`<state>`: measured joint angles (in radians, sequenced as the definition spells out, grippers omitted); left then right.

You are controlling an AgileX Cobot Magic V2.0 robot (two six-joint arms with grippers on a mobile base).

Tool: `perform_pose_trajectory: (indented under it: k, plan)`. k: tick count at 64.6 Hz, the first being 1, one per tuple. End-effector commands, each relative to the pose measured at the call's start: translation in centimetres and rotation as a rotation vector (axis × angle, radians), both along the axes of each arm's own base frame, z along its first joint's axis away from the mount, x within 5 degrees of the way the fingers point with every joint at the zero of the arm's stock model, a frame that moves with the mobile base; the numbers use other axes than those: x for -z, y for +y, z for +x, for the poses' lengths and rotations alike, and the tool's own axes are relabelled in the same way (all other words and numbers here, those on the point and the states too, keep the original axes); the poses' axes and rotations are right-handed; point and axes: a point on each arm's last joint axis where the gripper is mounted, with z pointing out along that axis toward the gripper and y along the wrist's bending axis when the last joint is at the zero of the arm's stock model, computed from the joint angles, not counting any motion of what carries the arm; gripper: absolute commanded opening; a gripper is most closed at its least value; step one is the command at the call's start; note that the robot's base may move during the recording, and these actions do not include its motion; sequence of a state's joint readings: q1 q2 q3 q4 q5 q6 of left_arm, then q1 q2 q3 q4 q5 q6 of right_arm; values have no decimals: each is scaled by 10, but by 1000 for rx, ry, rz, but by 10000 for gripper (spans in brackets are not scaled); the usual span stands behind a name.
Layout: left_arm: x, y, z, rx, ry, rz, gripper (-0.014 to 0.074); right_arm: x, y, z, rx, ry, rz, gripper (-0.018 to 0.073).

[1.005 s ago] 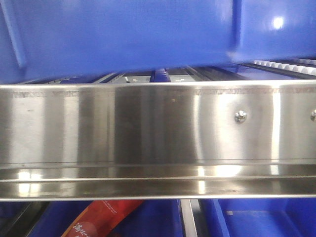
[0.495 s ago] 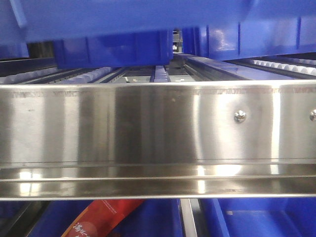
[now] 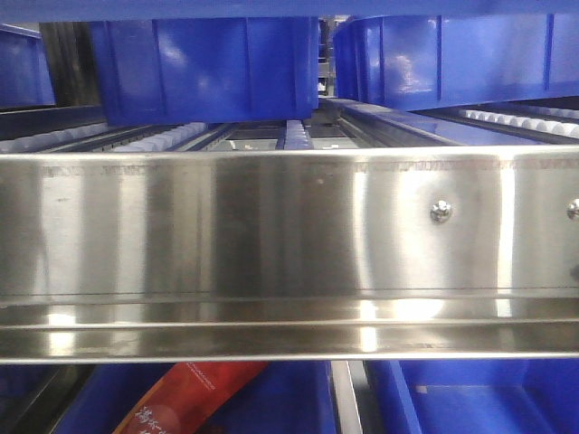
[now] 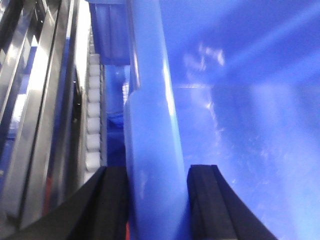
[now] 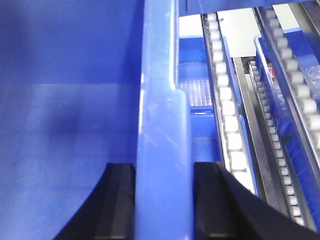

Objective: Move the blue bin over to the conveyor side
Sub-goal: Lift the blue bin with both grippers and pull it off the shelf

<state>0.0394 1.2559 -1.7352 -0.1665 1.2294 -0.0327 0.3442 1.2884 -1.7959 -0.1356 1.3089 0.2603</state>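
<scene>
The blue bin [image 4: 250, 115], a large rectangular crate of glossy blue plastic, fills the right of the left wrist view, with its smooth inner wall running away from the camera and its thick rolled rim [image 4: 150, 100] passing up through the middle. The left claw [image 4: 155, 170] is clenched on that rim, one black finger [image 4: 107, 200] on the outer side and the other on the inner side, both against the plastic. Just beside the bin on the left runs the conveyor [image 4: 35, 100], a long roller rack with polished stainless-steel rails and a line of small white rollers [image 4: 93, 125]. In the right wrist view the bin's inner wall takes the left half, and the right claw [image 5: 162, 167] grasps the rim in the same way, a black finger pressed to either side. Right of the rim, lanes of white rollers lead away, with another blue plastic crate [image 5: 195, 90] lower down between them. The front-facing view looks straight at the conveyor's wide steel side rail [image 3: 271, 226], fixed with round screws [image 3: 441, 212]. Behind it two ribbed blue crates [image 3: 208, 68] stand close together on the upper rollers. Below the rail lies a red printed packet [image 3: 194, 398]. A thin blue strip lines the top edge, and this is the bottom of the held bin.
</scene>
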Motion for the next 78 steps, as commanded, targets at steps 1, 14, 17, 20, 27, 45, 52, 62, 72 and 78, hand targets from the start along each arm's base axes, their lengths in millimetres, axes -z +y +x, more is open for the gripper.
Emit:
perform_pose_trajectory:
  k: [1, 14, 17, 20, 27, 45, 52, 62, 72, 78]
  plan:
    - [-12, -1, -19, -8, -144, -9, -17, -19, -12, -19, 26, -159, -5, -79]
    - [-11, -2, -47, -15, -208, -11, -17, -29, -21, -43, 28, -209, 14, -79]
    - [-14, -2, -53, -15, -224, -10, -17, -31, -23, -49, 28, -223, 19, -79]
    - [-16, -2, -58, -15, -237, -10, -17, -33, -24, -52, 28, -232, 22, -79]
    - [-20, -3, -68, -15, -262, -9, -17, -33, -27, -60, 29, -241, 26, -79]
    - [-19, -3, -69, -12, -246, -8, -17, -22, -32, -75, 28, -225, 20, -79]
    - [-19, -3, -69, -12, -246, -8, -17, -22, -32, -75, 28, -225, 20, -79]
    - [-19, -3, -69, -12, -247, -10, -17, -22, -32, -75, 28, -225, 20, -79]
    - [-19, -3, -69, -12, -247, -10, -17, -22, -32, -75, 28, -225, 20, -79]
    - [-19, -3, -69, -12, -248, -10, -17, -22, -32, -75, 28, -225, 20, -79]
